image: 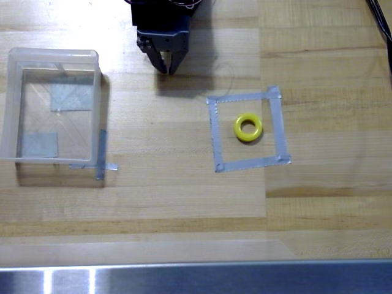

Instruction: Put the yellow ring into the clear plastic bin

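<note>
In the overhead view the yellow ring (248, 127) lies flat on the wooden table, inside a square outline of grey tape (275, 125). The clear plastic bin (13, 104) stands at the left, with nothing in it; grey tape patches show through its bottom. My dark gripper (167, 66) hangs at the top centre, above and to the left of the ring and to the right of the bin. Its fingertips sit close together with nothing between them.
Grey tape strips (101, 156) stick out at the bin's lower right corner. A metal rail (196, 278) runs along the table's front edge. A dark cable (381, 21) crosses the top right corner.
</note>
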You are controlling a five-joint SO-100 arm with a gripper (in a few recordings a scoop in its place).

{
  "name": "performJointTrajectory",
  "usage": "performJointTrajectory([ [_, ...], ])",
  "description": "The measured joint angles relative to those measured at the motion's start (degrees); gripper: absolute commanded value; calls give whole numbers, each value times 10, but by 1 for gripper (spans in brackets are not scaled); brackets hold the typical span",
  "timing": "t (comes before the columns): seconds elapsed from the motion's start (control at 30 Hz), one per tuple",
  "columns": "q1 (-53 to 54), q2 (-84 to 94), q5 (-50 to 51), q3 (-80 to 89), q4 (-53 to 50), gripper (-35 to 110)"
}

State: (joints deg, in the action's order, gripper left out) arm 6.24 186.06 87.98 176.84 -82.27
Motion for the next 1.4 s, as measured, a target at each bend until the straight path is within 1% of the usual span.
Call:
performJointTrajectory([
  [0.93,0,0,0,0,1,2],
  [1.07,-19,2,3,-5,1,2],
  [1.4,-64,-12,18,-114,-18,2],
])
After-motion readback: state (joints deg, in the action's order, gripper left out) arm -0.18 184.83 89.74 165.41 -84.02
